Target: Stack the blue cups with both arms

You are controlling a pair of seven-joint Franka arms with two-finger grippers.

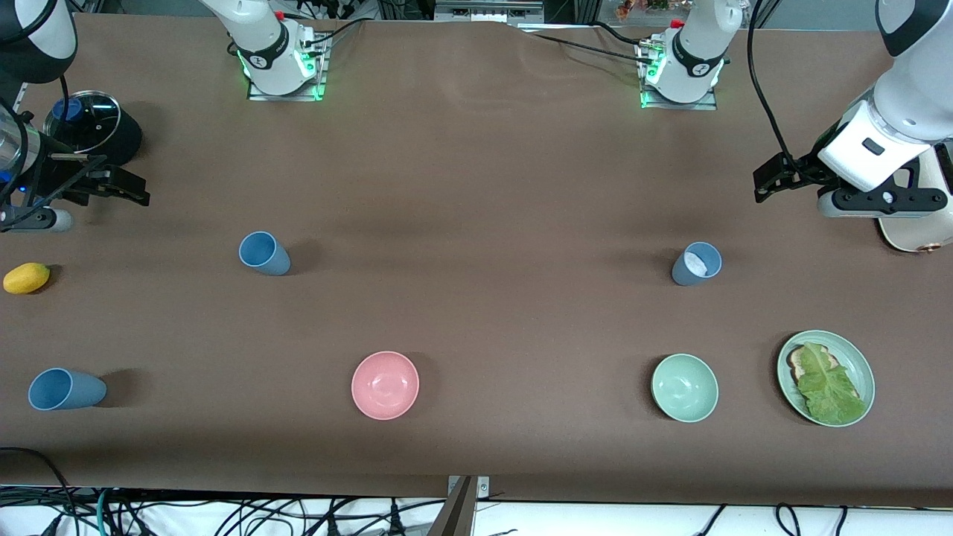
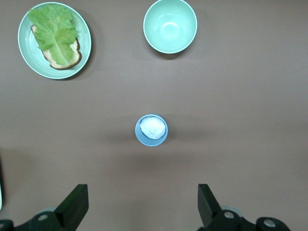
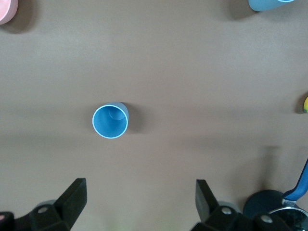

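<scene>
A sky blue cup (image 1: 264, 253) stands upright toward the right arm's end of the table; it also shows in the right wrist view (image 3: 110, 121), empty. A slate-blue cup with whitish inside (image 1: 697, 263) stands toward the left arm's end and shows in the left wrist view (image 2: 151, 130). A third blue cup (image 1: 65, 389) sits at the right arm's end, nearer the camera. My right gripper (image 1: 119, 190) (image 3: 139, 190) is open and empty, up beside a black pot. My left gripper (image 1: 767, 182) (image 2: 142, 192) is open and empty, up over the table's left arm's end.
A pink bowl (image 1: 385, 385) and a pale green bowl (image 1: 684, 388) sit near the front edge. A green plate (image 1: 856, 357) holds bread and lettuce. A yellow fruit (image 1: 26, 278) and a black pot with a glass lid (image 1: 93, 126) are at the right arm's end.
</scene>
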